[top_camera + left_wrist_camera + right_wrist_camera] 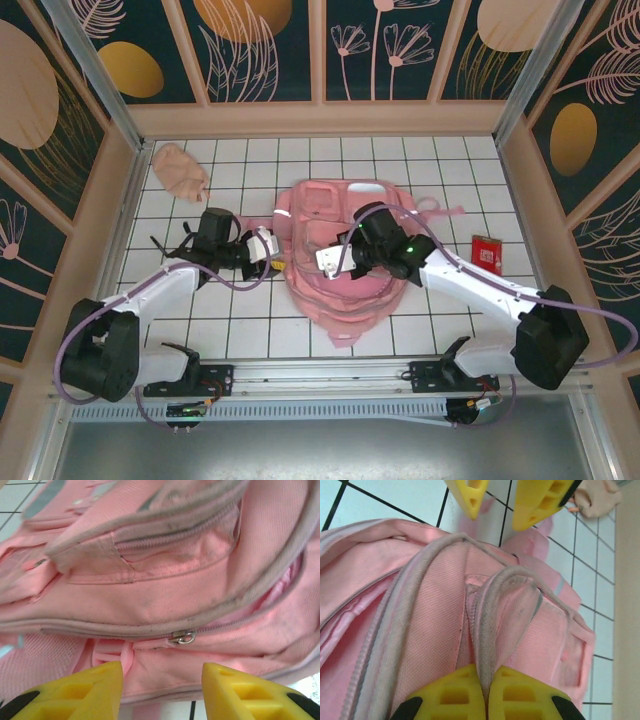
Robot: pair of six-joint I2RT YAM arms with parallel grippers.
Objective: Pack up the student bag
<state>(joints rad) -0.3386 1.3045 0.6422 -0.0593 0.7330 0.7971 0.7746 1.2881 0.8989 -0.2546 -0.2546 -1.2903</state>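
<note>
- While the pouch [180,172] lies in the table's [240,330] far-left corner, nothing touches it; peach cloth, crumpled.
- Left gripper [268,250] sits left of centre, just beside the bag's left side and pointing at it.
- Left wrist view: left gripper [162,672] fingers spread, nothing between them. Bag [165,590] side is just beyond the tips; I can't tell if they touch it.
- Same view: zip pull [182,638] hangs on the seam right ahead of the gap, zip line running across.
- Bag [320,210] lies flat mid-table, pink. Its whitish patch faces the far edge and its lower end reaches toward the near edge.
- Right gripper [330,262] is over the bag's middle, arm coming in from the near-right.
- Right wrist view: right gripper [487,680] fingers are pressed together on a grey-piped fold of the bag [435,605], and the fold is pulled up into a ridge.
- Same view, top edge: left gripper [500,502] tips apart, table tile showing between them.
- Red box [487,254] lies near the right edge, apart from the bag.
</note>
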